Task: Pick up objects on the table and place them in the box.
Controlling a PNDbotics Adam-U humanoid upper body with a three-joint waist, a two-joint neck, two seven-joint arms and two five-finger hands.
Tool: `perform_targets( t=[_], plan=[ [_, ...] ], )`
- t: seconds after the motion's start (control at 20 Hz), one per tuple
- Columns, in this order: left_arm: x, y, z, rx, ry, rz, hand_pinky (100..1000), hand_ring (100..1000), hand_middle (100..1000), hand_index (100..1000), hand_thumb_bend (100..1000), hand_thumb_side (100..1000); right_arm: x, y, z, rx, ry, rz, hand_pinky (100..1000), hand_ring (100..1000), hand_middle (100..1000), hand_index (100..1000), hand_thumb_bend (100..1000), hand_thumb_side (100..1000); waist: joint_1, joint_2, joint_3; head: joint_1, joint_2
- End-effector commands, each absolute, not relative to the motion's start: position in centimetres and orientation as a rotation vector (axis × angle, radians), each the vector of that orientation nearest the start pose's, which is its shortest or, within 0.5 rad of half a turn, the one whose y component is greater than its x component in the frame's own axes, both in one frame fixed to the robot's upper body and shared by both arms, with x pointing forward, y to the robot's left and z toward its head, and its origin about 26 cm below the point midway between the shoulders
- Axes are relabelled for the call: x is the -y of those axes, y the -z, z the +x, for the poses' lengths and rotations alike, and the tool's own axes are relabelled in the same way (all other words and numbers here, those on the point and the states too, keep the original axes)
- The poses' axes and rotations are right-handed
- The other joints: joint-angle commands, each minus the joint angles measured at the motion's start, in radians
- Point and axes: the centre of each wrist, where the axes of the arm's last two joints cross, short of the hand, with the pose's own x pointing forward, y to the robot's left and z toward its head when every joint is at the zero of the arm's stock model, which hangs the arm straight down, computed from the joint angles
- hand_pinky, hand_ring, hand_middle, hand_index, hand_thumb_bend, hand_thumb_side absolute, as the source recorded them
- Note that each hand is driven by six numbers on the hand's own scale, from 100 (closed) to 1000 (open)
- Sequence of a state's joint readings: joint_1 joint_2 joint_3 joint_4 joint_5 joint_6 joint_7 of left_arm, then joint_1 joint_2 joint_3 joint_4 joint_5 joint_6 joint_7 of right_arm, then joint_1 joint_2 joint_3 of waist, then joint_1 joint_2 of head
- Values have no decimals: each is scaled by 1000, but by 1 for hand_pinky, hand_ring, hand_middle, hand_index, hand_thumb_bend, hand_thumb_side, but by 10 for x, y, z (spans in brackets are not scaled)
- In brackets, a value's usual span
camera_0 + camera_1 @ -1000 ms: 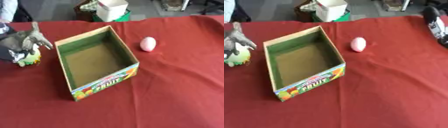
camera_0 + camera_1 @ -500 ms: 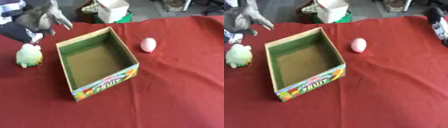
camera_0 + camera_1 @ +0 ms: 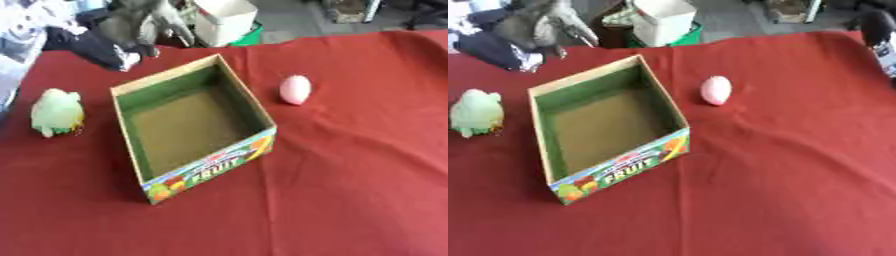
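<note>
The left hand [image 3: 144, 22] holds a grey plush animal above the table's far left corner, fingers closed on it; the right hand [image 3: 878, 27] barely shows at the right edge, fingers unreadable. The green plush toy [image 3: 57, 112] lies left of the empty fruit box [image 3: 192, 127], the pink egg [image 3: 295, 89] right of it; I'd clear the box wall before letting go

Cluttered workroom — red-clothed table [image 3: 350, 165], cardboard carton [image 3: 223, 20] on floor

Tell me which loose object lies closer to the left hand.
The pale green object, left of the box; the pink egg-shaped one lies beyond the box from the left hand.
</note>
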State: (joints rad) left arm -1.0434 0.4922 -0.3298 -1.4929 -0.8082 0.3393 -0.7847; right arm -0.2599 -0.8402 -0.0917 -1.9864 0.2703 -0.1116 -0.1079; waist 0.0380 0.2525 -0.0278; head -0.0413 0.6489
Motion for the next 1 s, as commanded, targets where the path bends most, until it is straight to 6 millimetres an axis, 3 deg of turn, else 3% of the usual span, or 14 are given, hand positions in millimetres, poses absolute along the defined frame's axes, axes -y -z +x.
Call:
perform_targets(
  t=[0.05,0.3,0.7,0.85,1.0],
  plan=[
    [-158,-332,408,1407,1495,904,470,403,339,292,100,352,345,-278,281,2275,-921,-1007,692,844,829,891,229,1000,-3,-14,-6,9,-15],
    [-142,-310,426,1363,1498,909,472,409,346,298,100,351,343,-280,282,2289,-921,-995,692,844,829,891,228,1000,-4,-7,-20,21,-29],
    [-135,-270,449,1225,1559,875,530,480,432,397,100,353,341,-283,283,2302,-916,-987,692,844,828,892,224,1000,-1,3,-32,27,-34],
    [-135,-259,455,1179,1582,837,569,530,489,459,100,260,341,-283,283,2305,-914,-986,692,843,828,892,223,1000,0,7,-35,27,-32],
    [-136,-252,459,1139,1610,794,594,570,533,511,100,257,341,-284,283,2306,-913,-985,692,843,828,892,222,1000,1,9,-36,27,-29]
  ],
)
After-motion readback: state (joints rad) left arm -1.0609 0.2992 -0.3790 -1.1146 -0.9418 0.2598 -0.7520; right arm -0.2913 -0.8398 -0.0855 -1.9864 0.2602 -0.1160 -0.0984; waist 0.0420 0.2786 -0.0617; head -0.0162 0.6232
